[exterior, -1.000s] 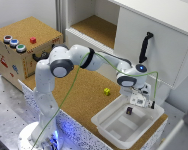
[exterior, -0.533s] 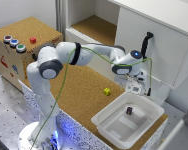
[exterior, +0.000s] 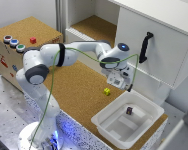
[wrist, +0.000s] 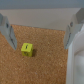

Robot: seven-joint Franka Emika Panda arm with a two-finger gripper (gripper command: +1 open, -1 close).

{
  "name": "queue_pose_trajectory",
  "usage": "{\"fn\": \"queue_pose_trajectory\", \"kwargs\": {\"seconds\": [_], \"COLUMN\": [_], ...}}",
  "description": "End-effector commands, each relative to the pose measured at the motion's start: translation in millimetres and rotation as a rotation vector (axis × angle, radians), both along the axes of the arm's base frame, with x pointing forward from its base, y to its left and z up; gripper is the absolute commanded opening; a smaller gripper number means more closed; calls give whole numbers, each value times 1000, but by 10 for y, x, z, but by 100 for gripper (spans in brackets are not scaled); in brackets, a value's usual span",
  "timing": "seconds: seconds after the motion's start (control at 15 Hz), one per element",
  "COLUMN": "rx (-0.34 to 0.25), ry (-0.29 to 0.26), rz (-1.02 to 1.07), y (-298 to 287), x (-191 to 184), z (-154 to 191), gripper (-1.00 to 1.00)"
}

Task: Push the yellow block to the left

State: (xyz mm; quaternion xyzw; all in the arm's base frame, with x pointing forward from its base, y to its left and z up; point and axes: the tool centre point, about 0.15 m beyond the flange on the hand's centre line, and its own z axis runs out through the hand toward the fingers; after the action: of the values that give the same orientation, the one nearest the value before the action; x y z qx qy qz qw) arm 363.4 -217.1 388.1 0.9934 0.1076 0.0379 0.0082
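Note:
The yellow block (exterior: 107,91) is a tiny bright yellow cube on the cork counter, just beside the white bin's rim. In the wrist view the yellow block (wrist: 26,49) lies on the cork between my fingers, nearer one finger. My gripper (exterior: 120,84) hangs above the counter, a little toward the exterior view's right of the block, next to the bin. The gripper (wrist: 38,30) is open and empty, with one grey finger (wrist: 6,30) and the other finger (wrist: 73,31) at either side of the picture.
A white bin (exterior: 108,126) stands at the counter's front right with a small dark block (exterior: 129,110) inside. A white cabinet with a black handle (exterior: 144,46) stands right behind the gripper. A wooden box (exterior: 24,31) with a small red cube (exterior: 33,40) stands at the exterior view's left.
The arm has swung toward the exterior view's left and back, away from above the bin toward the yellow block. The block has not moved.

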Motion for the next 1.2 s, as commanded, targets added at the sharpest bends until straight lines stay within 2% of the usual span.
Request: {"fn": "queue_pose_trajectory", "kwargs": {"seconds": [0.0,0.6,0.67,0.73,0.8,0.93,1.07,1.13], "rx": [-137,-137,-29,-2,30,91,68,79], "ry": [-37,-37,6,57,84,91,97,110], "rz": [-37,-37,-19,-26,-33,-33,-19,-14], "y": [215,215,101,-29,-125,-198,-112,-87], "x": [-96,-96,-35,62,137,268,351,395], "z": [-104,-104,-33,-155,-286,-562,-739,-822], "gripper": [100,100,100,100,100,100,100,100]}}
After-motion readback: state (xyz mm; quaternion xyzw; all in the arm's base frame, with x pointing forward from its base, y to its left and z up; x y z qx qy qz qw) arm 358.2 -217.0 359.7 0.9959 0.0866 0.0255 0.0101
